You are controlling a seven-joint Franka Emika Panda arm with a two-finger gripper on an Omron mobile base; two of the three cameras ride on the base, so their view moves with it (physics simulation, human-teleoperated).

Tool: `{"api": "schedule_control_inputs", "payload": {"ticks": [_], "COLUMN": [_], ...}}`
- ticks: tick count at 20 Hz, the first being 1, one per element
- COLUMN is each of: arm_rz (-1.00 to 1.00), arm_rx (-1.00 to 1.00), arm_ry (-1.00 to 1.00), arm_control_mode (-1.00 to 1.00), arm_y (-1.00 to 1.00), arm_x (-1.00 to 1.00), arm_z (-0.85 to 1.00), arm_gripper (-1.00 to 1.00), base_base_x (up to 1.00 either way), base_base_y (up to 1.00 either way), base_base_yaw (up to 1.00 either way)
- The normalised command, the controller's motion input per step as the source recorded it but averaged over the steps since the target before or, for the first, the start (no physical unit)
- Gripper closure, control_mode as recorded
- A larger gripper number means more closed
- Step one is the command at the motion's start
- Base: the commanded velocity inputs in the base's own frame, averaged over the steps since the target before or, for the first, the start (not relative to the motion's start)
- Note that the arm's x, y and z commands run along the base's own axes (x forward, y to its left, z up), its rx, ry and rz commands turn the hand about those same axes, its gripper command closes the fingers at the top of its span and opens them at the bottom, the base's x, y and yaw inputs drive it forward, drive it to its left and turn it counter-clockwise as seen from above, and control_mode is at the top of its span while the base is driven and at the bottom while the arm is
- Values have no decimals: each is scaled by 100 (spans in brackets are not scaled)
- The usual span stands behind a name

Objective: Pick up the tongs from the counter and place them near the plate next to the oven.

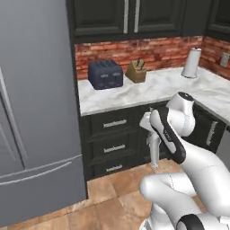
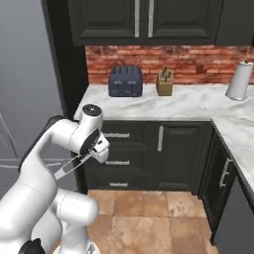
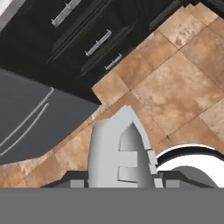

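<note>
Kitchen corner. The white, grey-veined marble desk [image 1: 134, 92] ran beneath a red brick backsplash [image 2: 193, 58] and carried a dark toaster [image 1: 105, 74], a knife block [image 1: 136, 71] just right of the toaster, and a paper-towel roll [image 1: 192, 63] far right of it. Dark drawers [image 2: 116, 161] stood below the toaster; terracotta floor tiles [image 3: 175, 83] lay beneath them. The pincer [image 1: 154, 155] hung before the drawers, closed on the silver-grey tongs [image 3: 117, 153], which pointed toward the floor.

Tongs [image 3: 118, 153] cut off at bottom edge
</note>
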Motion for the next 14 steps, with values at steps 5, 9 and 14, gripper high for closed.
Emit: {"api": "schedule_control_inputs", "payload": {"ticks": [5, 9, 14], "arm_rz": [0, 0, 0], "arm_rx": [0, 0, 0], "arm_ry": [0, 0, 0], "arm_control_mode": [100, 100, 100], "arm_y": [0, 0, 0], "arm_x": [0, 0, 0], "arm_z": [0, 0, 0], "arm_gripper": [100, 100, 100], "base_base_x": [-20, -18, -6], "base_base_y": [18, 8, 1], "base_base_yaw": [85, 89, 95]}}
